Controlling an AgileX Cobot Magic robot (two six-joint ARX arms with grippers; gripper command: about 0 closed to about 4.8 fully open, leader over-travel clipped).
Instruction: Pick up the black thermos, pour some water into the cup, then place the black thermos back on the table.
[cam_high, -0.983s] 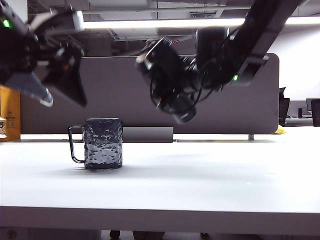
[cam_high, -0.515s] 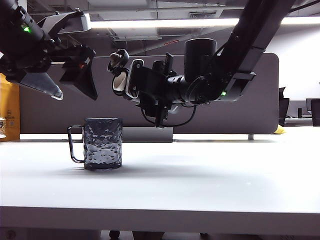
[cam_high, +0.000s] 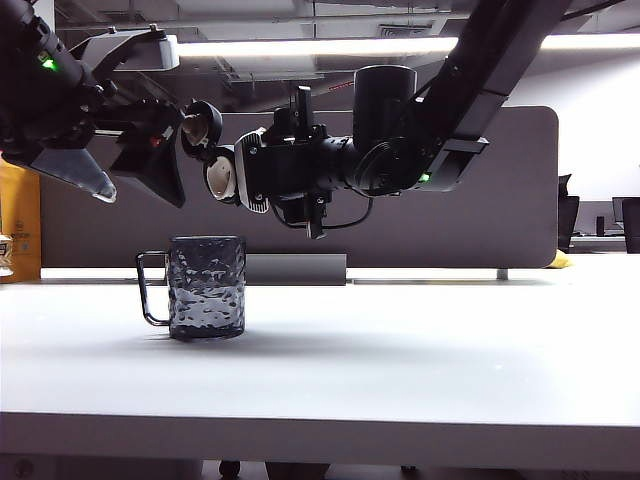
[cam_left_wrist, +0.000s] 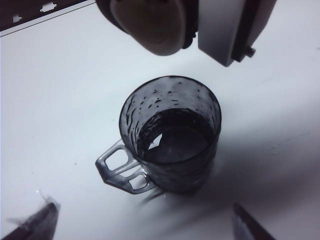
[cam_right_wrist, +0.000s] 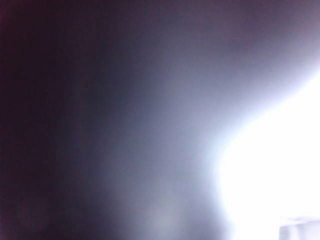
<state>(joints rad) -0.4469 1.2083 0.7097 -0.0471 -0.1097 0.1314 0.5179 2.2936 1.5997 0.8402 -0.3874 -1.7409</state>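
The black thermos (cam_high: 300, 165) lies almost level in the air, above the cup (cam_high: 207, 286) and a little to its right in the exterior view. Its flip lid (cam_high: 202, 122) is open and the pale mouth (cam_high: 222, 178) points toward my left side. My right pincer (cam_high: 385, 150) is clamped around the thermos body; the right wrist view gives only a dark and bright blur. The cup stands upright on the table (cam_high: 400, 350), handle (cam_left_wrist: 120, 167) to the left in the exterior view, with some liquid inside it. My left pincer (cam_high: 135, 170) hangs above the cup's left side, its two fingers wide apart and holding nothing. The grey partition (cam_high: 480, 220) stands behind.
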